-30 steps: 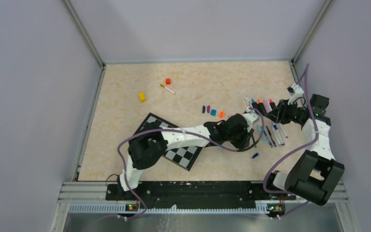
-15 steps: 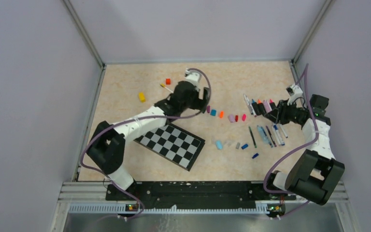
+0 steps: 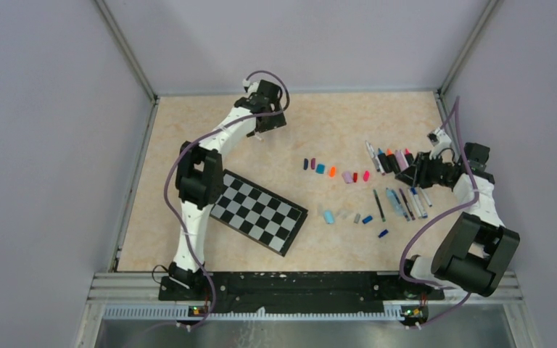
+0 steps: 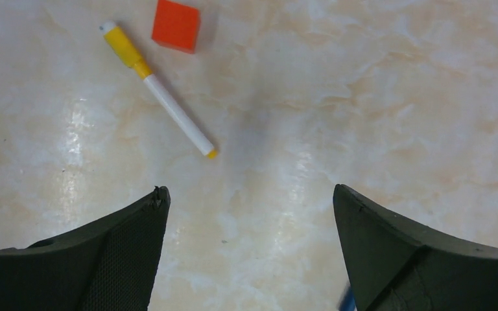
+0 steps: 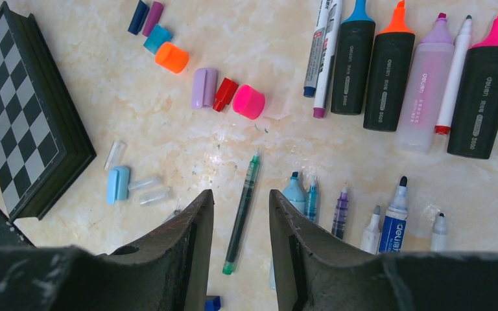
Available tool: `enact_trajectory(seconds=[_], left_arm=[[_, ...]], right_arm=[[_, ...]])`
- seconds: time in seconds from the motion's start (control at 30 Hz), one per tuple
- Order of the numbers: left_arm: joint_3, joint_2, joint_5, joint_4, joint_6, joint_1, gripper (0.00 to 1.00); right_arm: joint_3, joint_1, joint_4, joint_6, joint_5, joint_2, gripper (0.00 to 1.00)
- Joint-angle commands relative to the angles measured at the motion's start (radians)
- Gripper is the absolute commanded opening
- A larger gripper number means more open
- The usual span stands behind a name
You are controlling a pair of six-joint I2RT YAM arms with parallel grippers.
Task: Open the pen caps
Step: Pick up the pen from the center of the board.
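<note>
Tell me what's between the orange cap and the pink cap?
A lilac cap and a red cap lie between the orange cap and the pink cap; the right wrist view shows it.

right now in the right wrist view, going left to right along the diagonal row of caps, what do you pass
dark blue cap, purple cap, teal cap, orange cap, lilac cap, red cap, pink cap

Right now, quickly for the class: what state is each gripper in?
Left gripper: open wide, empty.
Right gripper: open narrowly, empty, above a green pen.
</note>
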Motion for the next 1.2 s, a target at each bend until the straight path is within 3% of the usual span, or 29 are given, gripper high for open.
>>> enact_trajectory(seconds=[0.0, 0.23, 0.7, 1.17], left_arm=[[0.105, 0.068, -0.105, -0.204, -0.096, 0.039, 0.91], [0.115, 0.128, -0.028, -0.122, -0.091, 0.116, 0.62], [0.193, 0.211, 0.023, -0.019, -0.039, 0.174, 0.49], [0.236, 0.274, 0.052, -0.069, -0.024, 0.175, 0.34]], right_arm=[[0.023, -0.005, 0.006, -0.024, -0.007, 0.015, 0.36], [0.026, -0.005, 0.003, -0.024, -0.005, 0.019, 0.36], [0.030, -0.005, -0.002, -0.025, -0.007, 0.016, 0.36], [0.031, -0.005, -0.006, -0.027, -0.010, 0.003, 0.36]])
